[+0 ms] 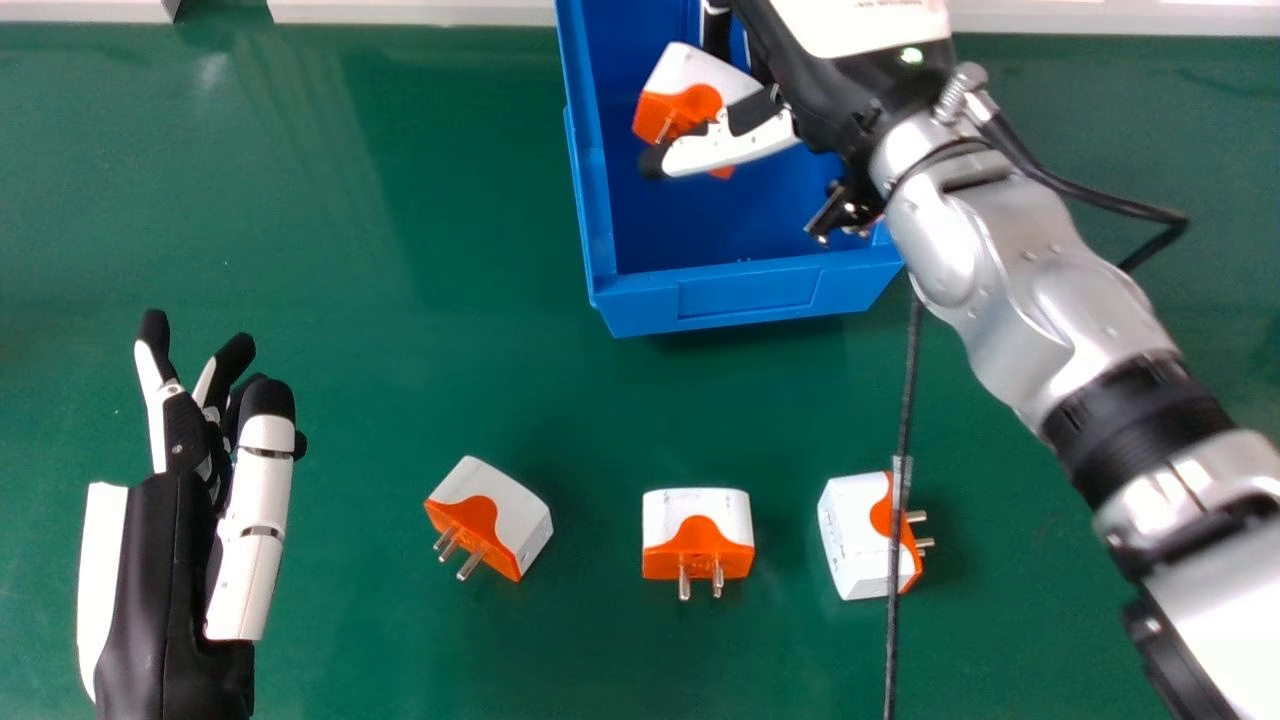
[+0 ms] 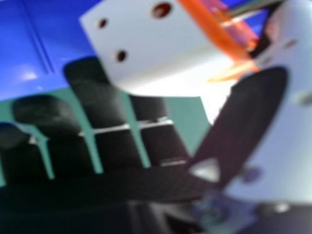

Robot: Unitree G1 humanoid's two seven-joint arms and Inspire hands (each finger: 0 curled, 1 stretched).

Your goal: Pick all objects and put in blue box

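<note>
The green table (image 1: 300, 210) spreads beneath everything, on both sides of the right hand (image 1: 735, 145) and nearer the robot. The silver arm (image 1: 990, 250) slants in from the right to meet that hand, and the blue box (image 1: 745, 300) lies under it, the box's near wall closer to the robot than the thumb. Well apart, to the left of the right hand and nearer the robot, the left hand (image 1: 160, 590) has loose, lightly bent fingers with nothing in them. The right hand has a plug (image 1: 695, 70) pinched between thumb and fingers, tilted, within the box's walls; the thumb crosses its orange part. Three more plugs rest on the table, nearer the robot than the right hand: one (image 1: 515, 505) off to its left, one (image 1: 697, 510) almost straight back from it, one (image 1: 855, 535) to its right. A thin black cable (image 1: 907, 400) runs down right of the hand and across that last plug. Smallest are the metal prongs: the middle plug's face the robot, the right one's point right.
</note>
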